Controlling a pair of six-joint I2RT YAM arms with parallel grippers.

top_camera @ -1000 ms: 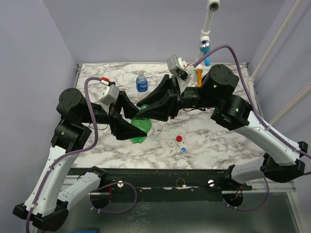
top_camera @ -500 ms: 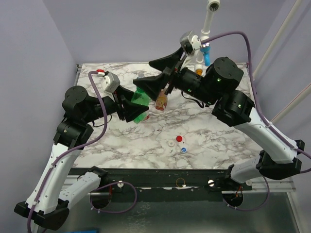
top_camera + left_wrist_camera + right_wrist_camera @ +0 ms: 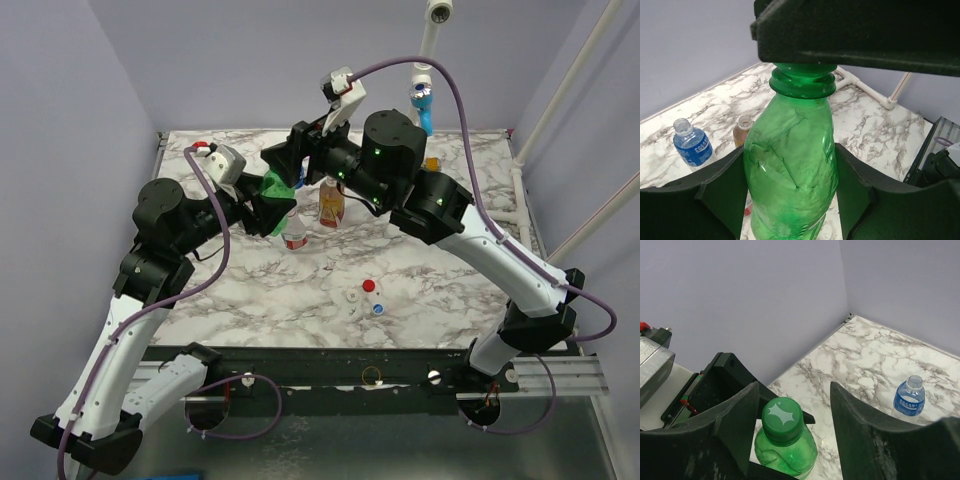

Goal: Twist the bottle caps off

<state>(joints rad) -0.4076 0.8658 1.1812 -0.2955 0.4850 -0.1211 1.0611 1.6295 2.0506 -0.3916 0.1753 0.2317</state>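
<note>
The left gripper (image 3: 790, 192) clamps the green bottle (image 3: 790, 130) by its body. The right gripper (image 3: 792, 392) stands wide open, its jaws at nine and three o'clock of the green cap (image 3: 783, 420).

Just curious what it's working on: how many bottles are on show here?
4. The green bottle is gripped in the left gripper; the amber bottle and the red-and-white labelled bottle stand near the middle; the blue-labelled bottle stands further back, clearly visible only to the wrist cameras.
</note>
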